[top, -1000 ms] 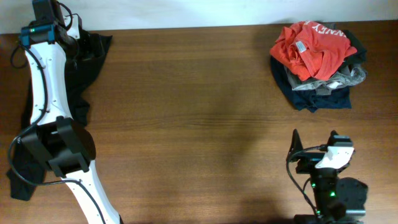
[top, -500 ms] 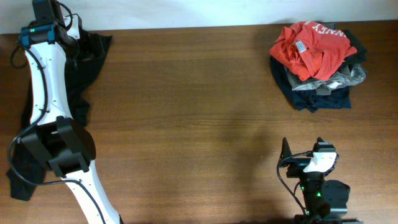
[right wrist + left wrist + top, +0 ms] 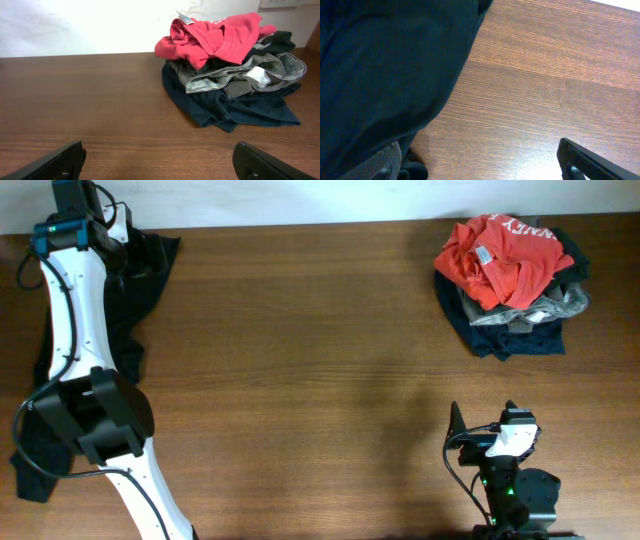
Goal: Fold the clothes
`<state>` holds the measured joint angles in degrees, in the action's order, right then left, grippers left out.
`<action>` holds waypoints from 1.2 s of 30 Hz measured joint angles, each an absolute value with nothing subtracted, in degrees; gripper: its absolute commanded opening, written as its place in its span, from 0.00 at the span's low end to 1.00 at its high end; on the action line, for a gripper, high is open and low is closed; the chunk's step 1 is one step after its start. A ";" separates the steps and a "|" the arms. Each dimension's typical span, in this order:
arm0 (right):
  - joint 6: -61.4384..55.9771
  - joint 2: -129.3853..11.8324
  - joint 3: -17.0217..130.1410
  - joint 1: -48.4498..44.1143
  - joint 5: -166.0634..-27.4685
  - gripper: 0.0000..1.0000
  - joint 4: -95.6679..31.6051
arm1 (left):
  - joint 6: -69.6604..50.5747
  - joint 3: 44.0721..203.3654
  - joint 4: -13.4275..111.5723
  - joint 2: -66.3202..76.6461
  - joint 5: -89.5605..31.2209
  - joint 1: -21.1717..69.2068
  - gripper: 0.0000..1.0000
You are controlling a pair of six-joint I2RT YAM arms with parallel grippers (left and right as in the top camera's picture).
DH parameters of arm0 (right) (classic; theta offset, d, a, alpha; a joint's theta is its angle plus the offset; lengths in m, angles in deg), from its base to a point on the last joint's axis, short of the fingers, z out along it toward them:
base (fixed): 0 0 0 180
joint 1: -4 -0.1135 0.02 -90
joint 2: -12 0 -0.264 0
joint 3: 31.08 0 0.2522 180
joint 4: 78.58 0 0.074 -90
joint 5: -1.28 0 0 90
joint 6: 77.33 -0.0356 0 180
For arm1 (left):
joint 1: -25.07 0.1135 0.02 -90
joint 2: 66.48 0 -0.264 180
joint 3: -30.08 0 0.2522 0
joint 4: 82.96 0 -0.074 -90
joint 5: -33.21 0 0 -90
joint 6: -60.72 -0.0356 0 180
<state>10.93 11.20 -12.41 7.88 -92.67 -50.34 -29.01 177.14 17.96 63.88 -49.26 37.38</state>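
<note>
**Q:** Where do the clothes lie?

**A:** In 2 places. At the far right corner of the table [image 3: 300, 330] sits a crumpled pile [image 3: 510, 290]. A red T-shirt [image 3: 500, 265] lies on top, with its white neck label [image 3: 482, 255] facing up and its white lettering [image 3: 525, 227] at the far edge. Under it is a grey-green garment [image 3: 235, 80], and at the bottom a dark blue garment [image 3: 235, 110]. None of these is folded. A black garment [image 3: 150, 265] lies at the far left corner and runs down along the left edge, partly beneath the left arm [image 3: 70, 310].

**Q:** How does the left gripper stand?

**A:** The left gripper [image 3: 485, 167] hangs over the border of the black garment with its jaws wide apart. 1 finger [image 3: 382, 165] shows above the cloth, the other [image 3: 590, 160] above bare wood. The first finger does not touch the cloth. No fabric is pinched between them.

**Q:** And the right gripper?

**A:** The right gripper [image 3: 162, 165] hangs well above the table near the front edge, on the right side, and faces the pile from well apart. Its jaws are spread wide. Only bare wood shows between them, and it holds nothing.
</note>
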 measured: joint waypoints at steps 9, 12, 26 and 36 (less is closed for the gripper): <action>10.93 11.20 -12.41 7.88 -92.67 0.99 -50.34 | -29.01 177.14 17.96 63.88 -49.23 37.38 0.99; 10.93 11.20 -12.41 7.88 -92.67 0.99 -50.34 | -29.01 177.14 17.94 63.88 -49.26 37.40 0.99; 10.91 11.20 -12.41 7.88 -92.67 0.99 -50.34 | -29.01 177.14 17.96 63.88 -49.26 37.40 0.99; 10.95 11.20 -12.41 7.88 -92.67 0.99 -50.34 | -29.01 177.14 10.90 63.05 -49.74 36.97 0.99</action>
